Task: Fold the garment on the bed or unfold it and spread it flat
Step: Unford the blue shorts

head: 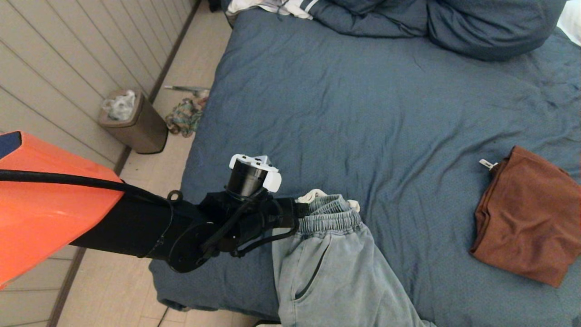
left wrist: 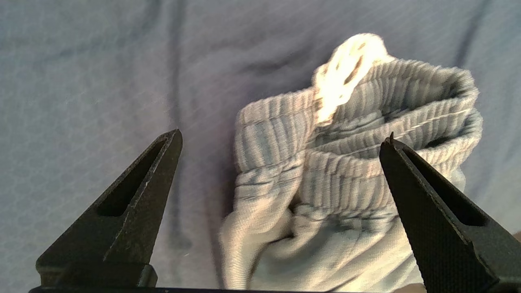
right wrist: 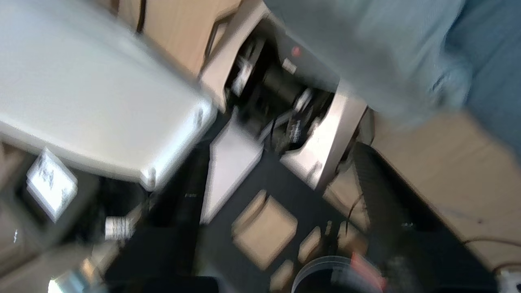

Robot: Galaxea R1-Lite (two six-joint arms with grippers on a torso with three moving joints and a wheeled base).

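Slate-blue wrinkled bed [head: 386,113] fills most of the head view, with bunched matching bedding [head: 435,22] at its far end, twelve to one o'clock. Pale blue-grey sweatpants with a ribbed elastic waistband [head: 327,254] lie at the near edge, around six o'clock, legs running off the bottom of the frame. The left gripper [left wrist: 281,140] is hidden in the head view behind the left arm's black wrist, which also covers part of the waistband; the left wrist view alone shows its two black fingers [left wrist: 134,191] spread wide apart, hovering either side of the waistband, with a cream drawstring loop [left wrist: 346,69] beyond. A folded rust-brown garment [head: 529,213] rests at three o'clock, well apart. On the floor at nine o'clock stand a tan waste bin [head: 136,122] and a multicoloured cloth heap [head: 184,117]. The right gripper appears only in its own wrist view; its wrist camera shows its two black fingers, blurred, with floor, a white surface, an open box of dark items, sweatpants fabric and part of the bed.
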